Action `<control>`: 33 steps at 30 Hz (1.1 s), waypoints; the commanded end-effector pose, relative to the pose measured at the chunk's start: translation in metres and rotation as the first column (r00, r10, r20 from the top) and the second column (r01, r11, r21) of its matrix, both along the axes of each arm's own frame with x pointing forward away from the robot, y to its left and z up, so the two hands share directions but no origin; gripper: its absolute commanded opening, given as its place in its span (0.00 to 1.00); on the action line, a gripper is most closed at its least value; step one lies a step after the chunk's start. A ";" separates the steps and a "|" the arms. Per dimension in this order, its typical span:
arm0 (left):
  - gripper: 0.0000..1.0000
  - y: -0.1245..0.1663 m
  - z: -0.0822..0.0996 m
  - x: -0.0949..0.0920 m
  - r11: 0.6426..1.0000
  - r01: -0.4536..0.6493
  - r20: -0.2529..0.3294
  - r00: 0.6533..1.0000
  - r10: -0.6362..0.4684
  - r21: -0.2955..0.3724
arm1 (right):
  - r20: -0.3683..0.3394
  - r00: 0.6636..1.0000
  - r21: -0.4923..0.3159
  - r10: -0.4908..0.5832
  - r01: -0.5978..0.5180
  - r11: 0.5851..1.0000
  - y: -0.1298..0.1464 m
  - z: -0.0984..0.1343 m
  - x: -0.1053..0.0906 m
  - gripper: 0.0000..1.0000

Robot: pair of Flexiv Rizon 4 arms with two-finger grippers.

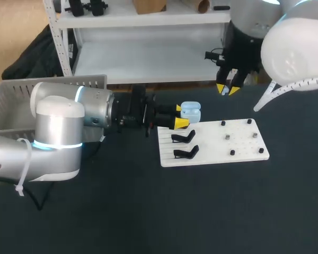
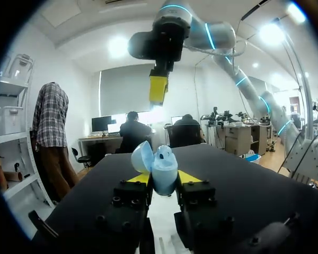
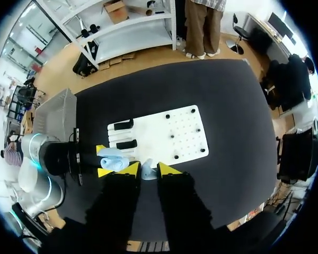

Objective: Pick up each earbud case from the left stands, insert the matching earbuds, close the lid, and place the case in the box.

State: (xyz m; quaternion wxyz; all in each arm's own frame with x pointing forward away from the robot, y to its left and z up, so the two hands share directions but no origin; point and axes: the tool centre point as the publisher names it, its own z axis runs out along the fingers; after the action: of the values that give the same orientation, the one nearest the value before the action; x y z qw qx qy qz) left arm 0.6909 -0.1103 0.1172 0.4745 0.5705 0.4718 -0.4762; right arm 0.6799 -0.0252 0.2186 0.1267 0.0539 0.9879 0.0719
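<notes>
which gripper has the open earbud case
The left gripper, shut on the light blue case with its lid open; the right gripper holds only a small earbud.

Dark counter (image 1: pixel 212 211), seen from above. We find one flat white board (image 1: pixel 217 147) lying directly on it, toward the far side. Three black stands (image 1: pixel 184 137) occupy the board's left part, small dark pegs (image 1: pixel 232 152) its right. A grey slatted box (image 1: pixel 10 106) stands at the far left corner; we cannot tell whether it rests on the counter.
</notes>
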 end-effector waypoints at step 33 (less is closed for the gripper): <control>0.00 0.000 -0.001 0.001 1.000 0.001 0.001 1.000 -0.001 -0.002 | -0.095 0.903 -0.050 0.419 -0.425 0.904 0.076 -0.025 -0.007 0.00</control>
State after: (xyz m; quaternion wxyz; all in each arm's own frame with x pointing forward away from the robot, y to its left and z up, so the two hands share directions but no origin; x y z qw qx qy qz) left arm 0.6909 -0.1103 0.1172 0.4745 0.5705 0.4718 -0.4762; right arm 0.6733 0.0481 0.1976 0.0692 -0.1617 0.9825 0.0616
